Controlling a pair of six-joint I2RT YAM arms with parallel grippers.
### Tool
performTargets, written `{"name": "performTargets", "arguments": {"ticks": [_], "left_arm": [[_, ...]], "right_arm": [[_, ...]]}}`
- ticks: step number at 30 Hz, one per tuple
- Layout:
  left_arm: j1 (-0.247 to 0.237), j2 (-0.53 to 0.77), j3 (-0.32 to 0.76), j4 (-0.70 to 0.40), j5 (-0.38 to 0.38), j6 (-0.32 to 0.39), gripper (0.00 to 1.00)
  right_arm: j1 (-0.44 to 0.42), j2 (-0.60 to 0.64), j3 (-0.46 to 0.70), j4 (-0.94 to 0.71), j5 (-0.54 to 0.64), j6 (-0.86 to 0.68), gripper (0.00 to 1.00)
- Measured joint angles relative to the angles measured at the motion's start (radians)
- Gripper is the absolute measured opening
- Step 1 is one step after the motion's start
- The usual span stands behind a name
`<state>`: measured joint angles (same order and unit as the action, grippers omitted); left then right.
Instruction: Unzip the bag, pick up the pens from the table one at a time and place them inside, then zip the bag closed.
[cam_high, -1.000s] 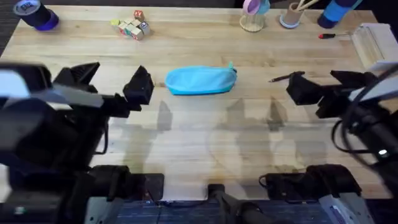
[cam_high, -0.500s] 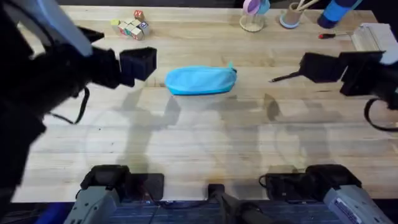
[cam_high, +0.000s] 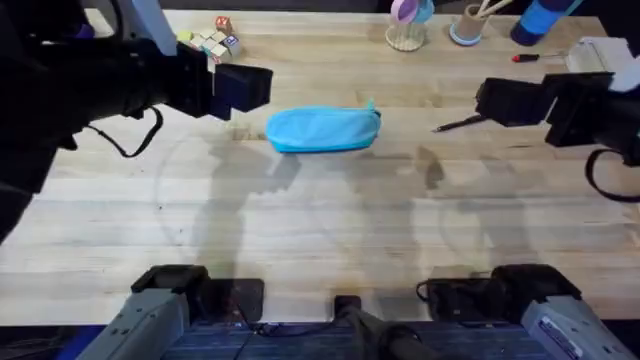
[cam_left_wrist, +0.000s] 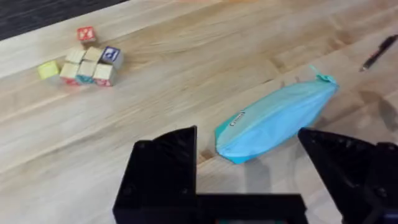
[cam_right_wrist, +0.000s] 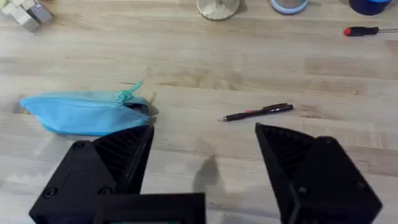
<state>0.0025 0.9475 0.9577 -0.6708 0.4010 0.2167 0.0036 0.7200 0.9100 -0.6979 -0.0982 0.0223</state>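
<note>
Hovering with both sets of fingers spread wide: left gripper (cam_left_wrist: 249, 171) just beside the bag (cam_high: 323, 129), right gripper (cam_right_wrist: 202, 168) near the pen (cam_right_wrist: 256, 112). Lying zipped mid-surface (cam_high: 330, 230). Probably best pinning the bag's blunt end before tugging the teal pull tab (cam_right_wrist: 129, 93).

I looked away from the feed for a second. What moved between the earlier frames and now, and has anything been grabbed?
Both arms swung up and away from the bases. The left gripper now hovers open left of the bag; the right gripper hovers open above the pen. Nothing has been grasped. The bag, pen, blocks and screwdriver lie where they did on the table.
</note>
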Motion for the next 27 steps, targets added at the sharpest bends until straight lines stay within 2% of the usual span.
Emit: {"name": "performTargets", "arguments": {"ticks": [3,6,12,17,22,27], "left_arm": [[0.000,0.007,0.000,-0.001,0.063,0.066,0.993],[0.000,0.007,0.001,-0.037,0.133,0.180,0.993],[0.000,0.007,0.001,-0.184,0.200,0.493,0.994],[0.000,0.007,0.001,-0.205,0.209,0.715,0.994],[0.000,0.014,0.001,-0.200,0.209,0.851,0.994],[0.000,0.030,0.001,-0.208,0.208,0.911,0.994]], "right_arm": [[0.000,0.000,0.000,0.000,0.000,0.000,0.996],[0.000,0.000,0.000,0.000,0.000,0.000,0.996],[0.000,0.000,0.000,0.000,0.000,0.000,0.996],[0.000,0.000,0.000,0.000,0.000,0.000,0.995],[0.000,0.000,0.000,-0.010,0.000,0.000,0.996],[0.000,0.000,0.000,-0.032,0.000,0.000,0.996]]}}
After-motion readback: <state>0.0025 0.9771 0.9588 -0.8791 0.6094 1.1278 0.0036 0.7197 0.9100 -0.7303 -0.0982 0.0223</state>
